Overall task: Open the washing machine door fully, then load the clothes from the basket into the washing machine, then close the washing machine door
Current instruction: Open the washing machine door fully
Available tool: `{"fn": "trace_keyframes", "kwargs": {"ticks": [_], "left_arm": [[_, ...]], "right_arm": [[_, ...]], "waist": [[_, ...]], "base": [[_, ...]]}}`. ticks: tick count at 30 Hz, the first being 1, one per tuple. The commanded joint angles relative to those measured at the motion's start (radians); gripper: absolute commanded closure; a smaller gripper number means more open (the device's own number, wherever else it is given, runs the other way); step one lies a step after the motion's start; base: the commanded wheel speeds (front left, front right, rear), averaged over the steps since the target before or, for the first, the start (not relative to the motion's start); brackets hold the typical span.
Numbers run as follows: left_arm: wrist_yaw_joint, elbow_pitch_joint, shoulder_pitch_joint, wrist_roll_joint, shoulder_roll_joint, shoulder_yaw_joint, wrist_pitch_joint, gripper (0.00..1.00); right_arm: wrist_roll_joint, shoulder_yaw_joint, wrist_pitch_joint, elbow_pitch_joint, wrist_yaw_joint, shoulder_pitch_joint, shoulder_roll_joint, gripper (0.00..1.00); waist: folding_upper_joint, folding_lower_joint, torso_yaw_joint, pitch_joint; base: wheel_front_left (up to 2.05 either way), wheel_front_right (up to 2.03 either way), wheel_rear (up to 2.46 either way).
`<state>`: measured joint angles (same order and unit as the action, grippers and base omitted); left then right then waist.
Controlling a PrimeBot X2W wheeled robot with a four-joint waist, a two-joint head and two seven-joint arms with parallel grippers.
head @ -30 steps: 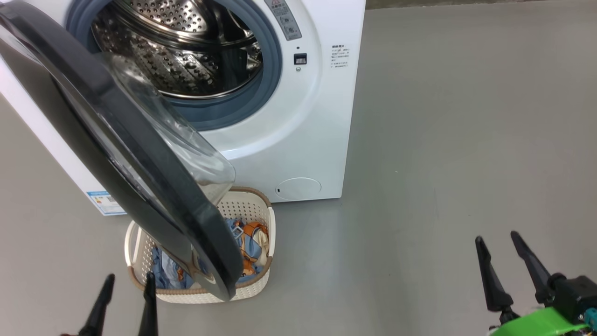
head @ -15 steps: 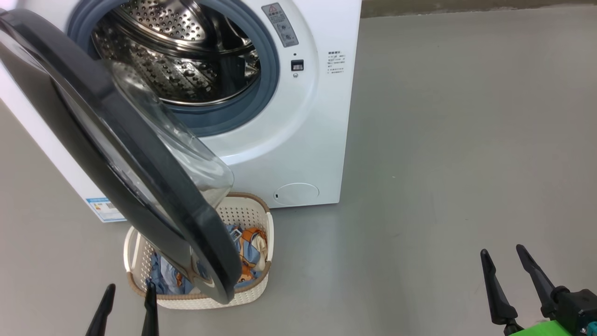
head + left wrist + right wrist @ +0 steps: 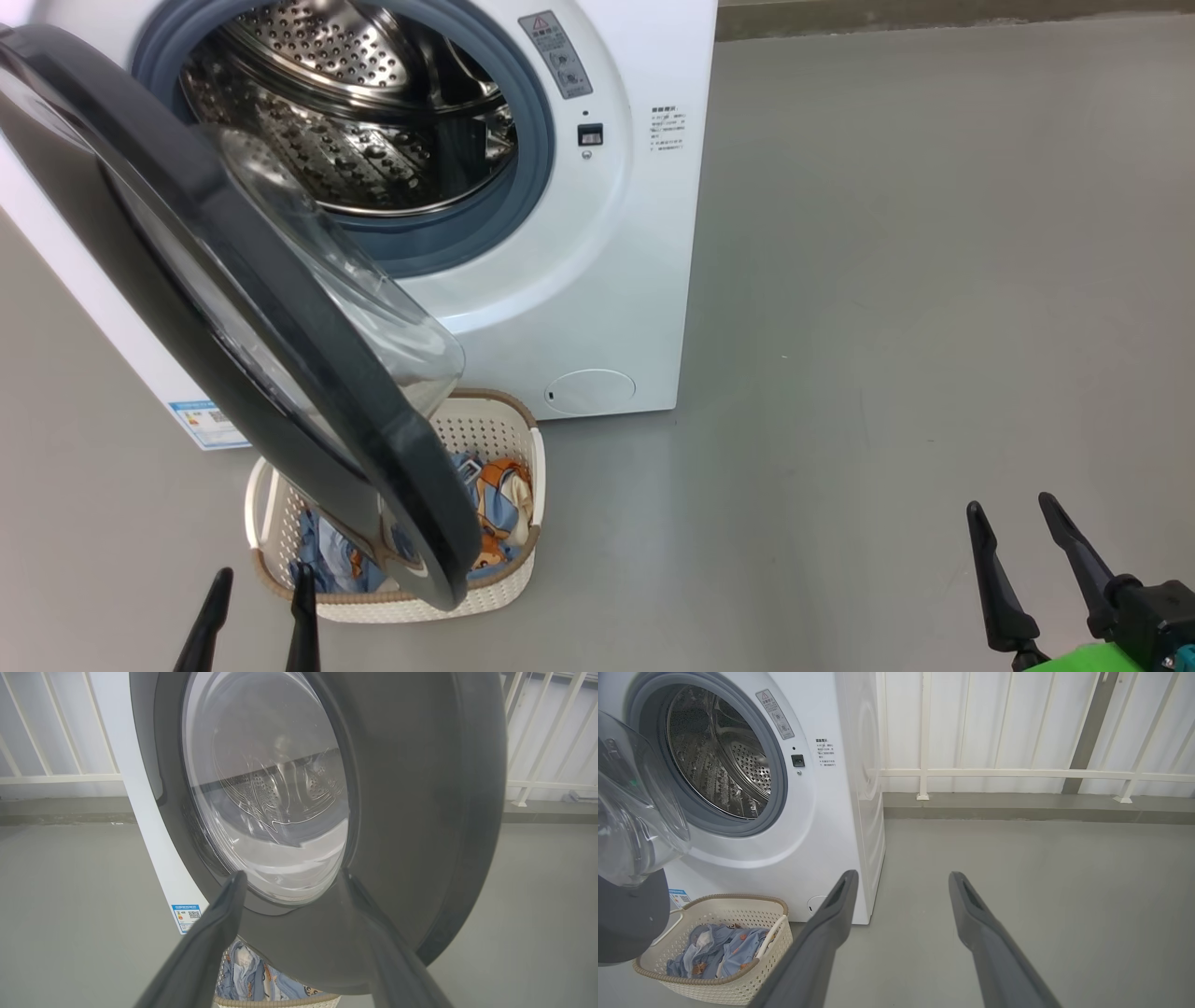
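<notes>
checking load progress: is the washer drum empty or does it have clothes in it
Empty, as far as visible: the drum shows bare perforated steel, and the clothes lie in the basket on the floor.

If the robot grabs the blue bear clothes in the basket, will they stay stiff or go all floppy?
Probably floppy: the soft light-blue bear-print clothes lie crumpled in folds, so they would likely droop. They look thin, so probably light. A trailing end might drag the small cream perforated plastic basket along.
</notes>
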<state>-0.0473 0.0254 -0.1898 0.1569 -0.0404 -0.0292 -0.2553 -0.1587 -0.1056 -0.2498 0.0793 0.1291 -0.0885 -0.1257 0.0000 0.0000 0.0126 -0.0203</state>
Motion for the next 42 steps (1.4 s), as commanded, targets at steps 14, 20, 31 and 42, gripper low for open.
{"fn": "trace_keyframes", "kwargs": {"ticks": [14,20,31,42], "left_arm": [[0.01,0.026,0.033,0.011,-0.01,-0.033,-0.006,0.0],[0.01,0.029,0.031,0.012,-0.01,-0.035,-0.006,0.0],[-0.003,0.103,0.084,0.002,-0.01,-0.068,-0.006,1.0],[-0.061,0.243,0.312,-0.058,-0.068,-0.036,-0.006,1.0]], "right_arm": [[0.004,0.022,-0.012,0.001,0.002,0.02,-0.011,0.0],[0.007,0.027,-0.012,0.005,0.002,0.022,-0.011,0.0],[0.003,0.022,-0.012,0.006,0.002,0.028,-0.007,0.0],[0.017,0.021,-0.012,0.011,0.002,0.04,-0.005,0.0]], "waist": [[0.0,0.0,0.005,-0.003],[0.0,0.0,0.005,0.0],[0.0,0.0,0.01,-0.004],[0.0,0.0,0.014,-0.007]], "base": [[0.0,0.0,0.0],[0.0,0.0,0.0],[0.0,0.0,0.0],[0.0,0.0,0.0]]}}
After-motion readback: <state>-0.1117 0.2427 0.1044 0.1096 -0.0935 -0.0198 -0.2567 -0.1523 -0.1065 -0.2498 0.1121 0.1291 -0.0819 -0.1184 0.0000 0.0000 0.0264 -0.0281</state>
